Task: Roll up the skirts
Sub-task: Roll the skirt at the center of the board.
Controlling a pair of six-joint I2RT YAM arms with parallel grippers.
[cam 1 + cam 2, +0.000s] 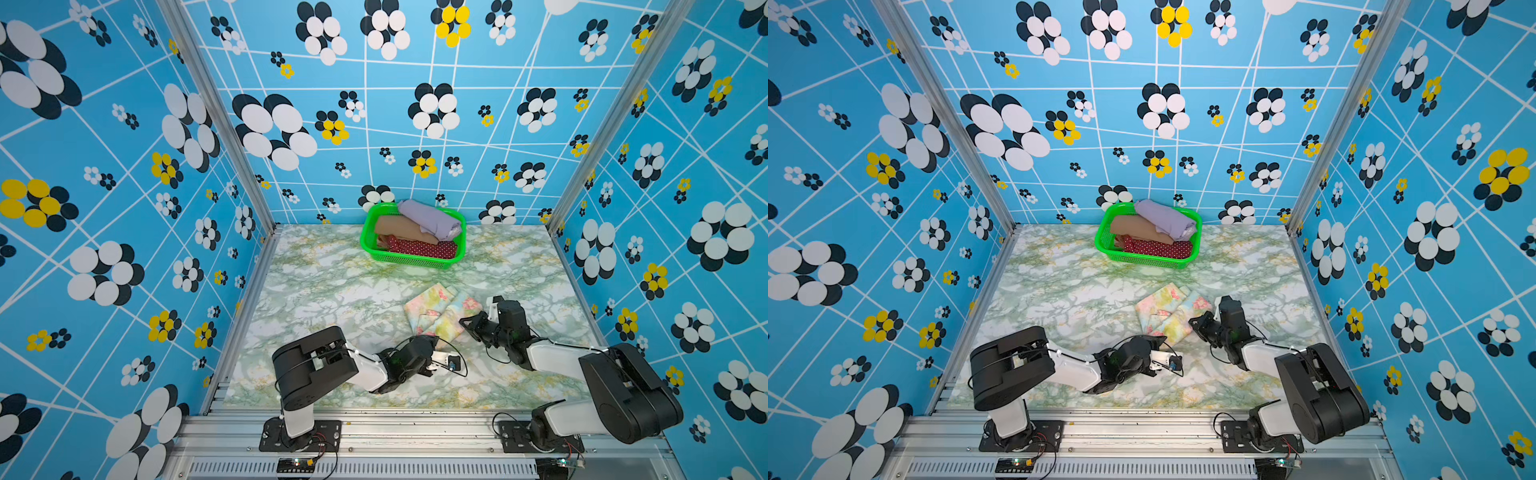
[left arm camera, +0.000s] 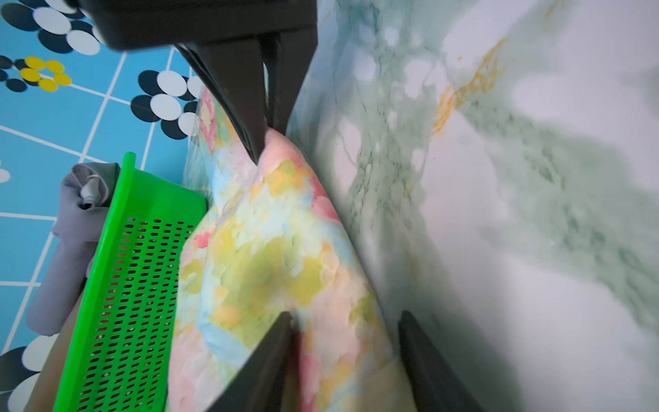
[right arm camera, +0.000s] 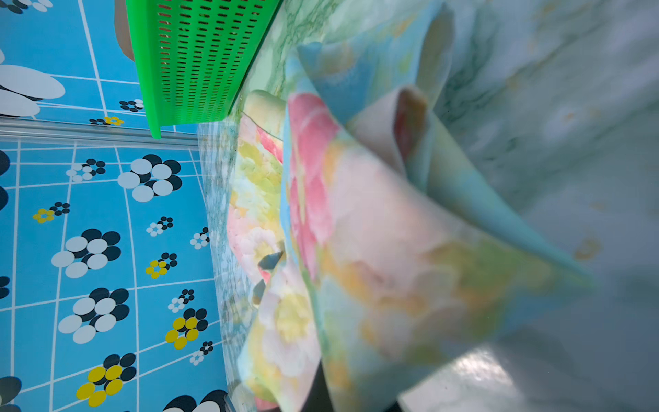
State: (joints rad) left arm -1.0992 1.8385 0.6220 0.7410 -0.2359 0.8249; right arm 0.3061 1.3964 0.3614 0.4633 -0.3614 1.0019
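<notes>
Top views, skirt: the folded skirt (image 1: pixel 438 311) (image 1: pixel 1171 311) lies on the marbled table (image 1: pixel 332 291), nearer than the green basket (image 1: pixel 415 261) and apart from it.
Top views, basket: holds 3 cloth bundles (image 1: pixel 432 218), lilac, tan and red dotted.
Top views, grippers: left gripper (image 1: pixel 424 340) at the skirt's near corner, right gripper (image 1: pixel 465 321) at its right edge; fingers too small to read.
Left wrist, left gripper (image 2: pixel 346 314): 2 fingers (image 2: pixel 271 360) stand apart with a fold of the skirt (image 2: pixel 271 249) between them; pinched or not, cannot tell.
Left wrist, right gripper (image 2: pixel 266 137): fingers together, clamped on a skirt corner.
Right wrist, skirt (image 3: pixel 374 221): a fold raised off the table, blurred, with the green basket (image 3: pixel 199 60) beyond.
</notes>
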